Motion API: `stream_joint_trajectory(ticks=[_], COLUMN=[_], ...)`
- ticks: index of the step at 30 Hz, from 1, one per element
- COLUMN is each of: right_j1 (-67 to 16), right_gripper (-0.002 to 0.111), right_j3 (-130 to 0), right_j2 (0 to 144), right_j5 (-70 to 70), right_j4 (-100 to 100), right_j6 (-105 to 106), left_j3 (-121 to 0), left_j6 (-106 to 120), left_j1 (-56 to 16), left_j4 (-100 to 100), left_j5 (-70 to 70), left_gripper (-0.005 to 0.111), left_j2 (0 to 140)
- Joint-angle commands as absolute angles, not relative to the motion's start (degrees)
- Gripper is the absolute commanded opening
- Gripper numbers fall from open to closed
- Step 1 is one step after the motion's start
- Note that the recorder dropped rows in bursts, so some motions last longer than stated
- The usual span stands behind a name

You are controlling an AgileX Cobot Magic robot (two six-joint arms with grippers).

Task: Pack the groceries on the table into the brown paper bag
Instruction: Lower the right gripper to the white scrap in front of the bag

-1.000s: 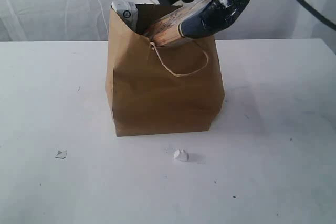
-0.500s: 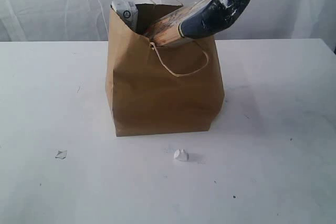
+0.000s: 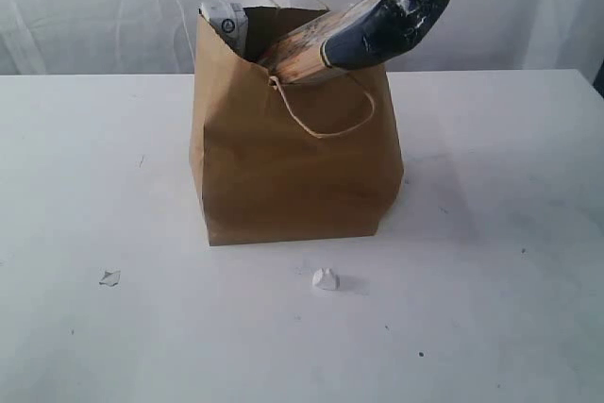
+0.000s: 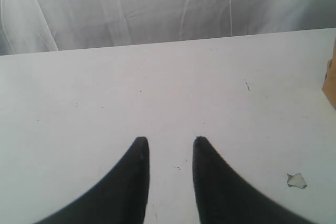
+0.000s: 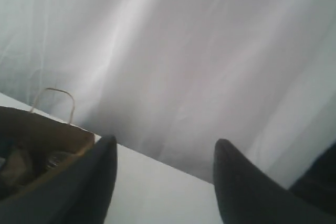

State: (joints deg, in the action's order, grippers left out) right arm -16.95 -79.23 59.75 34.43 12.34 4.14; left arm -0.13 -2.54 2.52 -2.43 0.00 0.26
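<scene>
The long navy-tan packet (image 3: 368, 30) was seen with a glossy, crinkled navy end and a tan, streaked lower part. It was lodged in the mouth of the brown paper bag (image 3: 293, 167), which stood mid-table (image 3: 491, 233). Its long axis was tilted, the navy end pointed toward two o'clock past the rim. The left gripper (image 4: 170, 140) was held apart and empty, the right gripper (image 5: 166, 140) likewise.

Nothing here reads as text, brand or number; the white item (image 3: 224, 18) sticking out of the brown paper bag (image 3: 293, 167) bears a small dark round mark, too blurred to decipher; the long navy-tan packet (image 3: 377, 25) shows only streaks and glints; the bag rim just beside the right gripper (image 5: 165, 141) is unprinted.
</scene>
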Motion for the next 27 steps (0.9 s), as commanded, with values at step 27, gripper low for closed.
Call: stream_joint_trajectory(ticks=[27], right_j1=[-10.1], right_gripper=[0.052], right_j3=[-40.6], right_j2=[48.0], right_j5=[50.1], right_j4=[-16.6], right_j6=[20.9], left_j3=[0.0], left_j6=[-2.7], left_j1=[2.7], left_j4=[-1.9], left_j5=[0.0], left_gripper=[0.035], left_j2=[0.0])
